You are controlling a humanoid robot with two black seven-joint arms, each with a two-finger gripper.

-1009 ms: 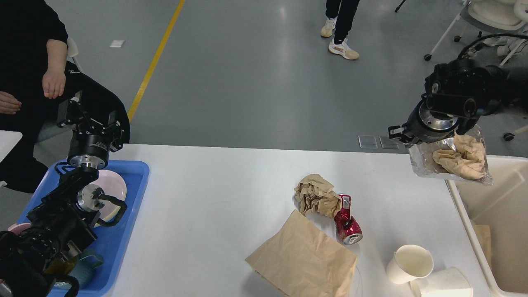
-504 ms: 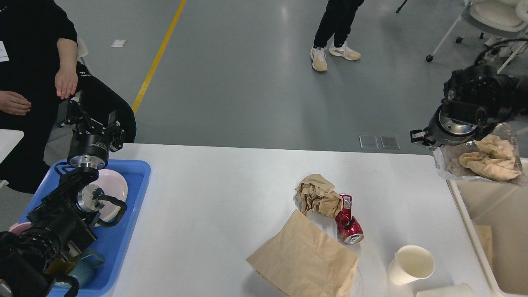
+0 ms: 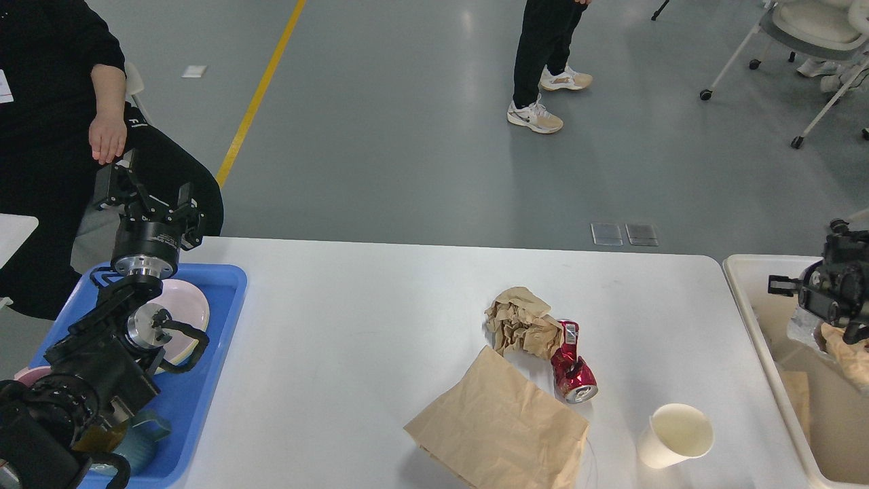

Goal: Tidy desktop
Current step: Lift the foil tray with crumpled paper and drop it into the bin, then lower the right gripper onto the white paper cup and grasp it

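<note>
The white desktop (image 3: pixel 353 326) carries a crumpled brown paper wad (image 3: pixel 519 319), a crushed red can (image 3: pixel 572 363), a flat brown paper bag (image 3: pixel 499 428) and a white paper cup (image 3: pixel 675 435) standing upright. My right gripper (image 3: pixel 829 314) is at the right edge, above the cream bin (image 3: pixel 741 288). A clear plastic bag of crumpled paper (image 3: pixel 848 350) is just below it, released over the bin; its fingers are open. My left gripper (image 3: pixel 153 195) stands open and empty above the far end of the blue tray (image 3: pixel 204 380).
The tray holds a pink plate (image 3: pixel 190 305) and other dishes under my left arm. A brown scrap (image 3: pixel 796 390) lies in the bin. A seated person (image 3: pixel 47 102) is close to the left gripper. Another person (image 3: pixel 540 61) stands beyond the table.
My right gripper has swung right and down with the bag, from above the table's far right corner to above the bin. The second paper cup at the lower right has left the view. The left arm is still.
</note>
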